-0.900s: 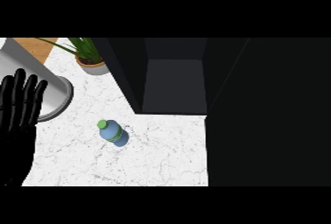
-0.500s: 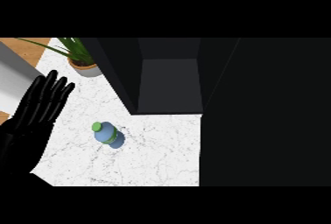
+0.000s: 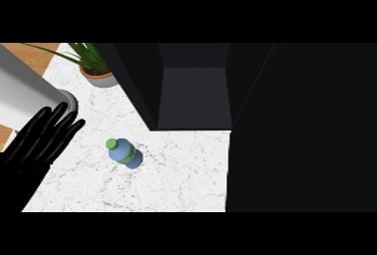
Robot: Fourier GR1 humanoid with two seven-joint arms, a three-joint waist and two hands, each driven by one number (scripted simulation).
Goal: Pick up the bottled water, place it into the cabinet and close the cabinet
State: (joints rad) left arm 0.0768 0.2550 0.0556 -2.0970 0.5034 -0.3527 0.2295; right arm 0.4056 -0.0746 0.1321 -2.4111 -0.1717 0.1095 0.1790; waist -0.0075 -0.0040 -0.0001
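The bottled water (image 3: 123,154), blue with a green cap and green label band, stands upright on the white marbled counter (image 3: 162,184). My left hand (image 3: 38,142) shows at the left edge, fingers straight and pointing up and right, a short way left of the bottle and not touching it. The dark cabinet (image 3: 193,84) stands behind the bottle with its inside open to view. Its door (image 3: 302,124) fills the right side as a large black panel. My right hand does not show.
A potted plant (image 3: 94,67) stands at the back left beside the cabinet. A grey cylinder (image 3: 29,92) lies at the left edge, just above my left hand. A strip of wooden surface (image 3: 22,52) shows at the far top left.
The view has shifted, so the bottle and the cabinet sit a little further left and lower. My left hand now lies lower and tilted more to the right, closer to the bottle.
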